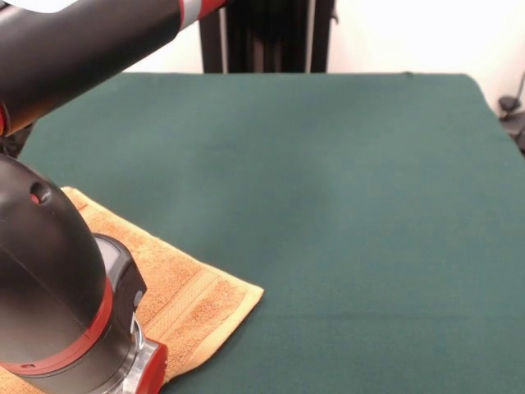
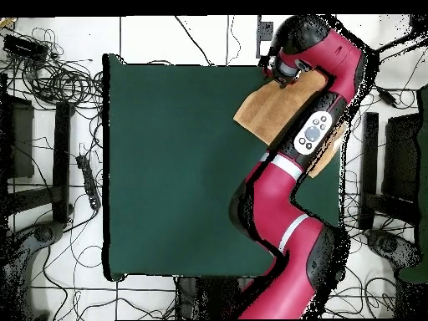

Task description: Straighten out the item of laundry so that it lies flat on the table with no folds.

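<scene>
Towel (image 1: 193, 295) is lying at the table's (image 1: 328, 205) corner far from the base — arm (image 2: 288, 201) is reaching over it, covering part — gripper's jaw state can't tell, hidden by wrist.

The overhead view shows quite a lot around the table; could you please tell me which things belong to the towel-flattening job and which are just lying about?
Part of the job:
- orange-tan terry-cloth towel
- dark green cloth-covered table
- red and black robot arm

Just lying about:
- black cables on the white floor
- black stand beside the table
</scene>
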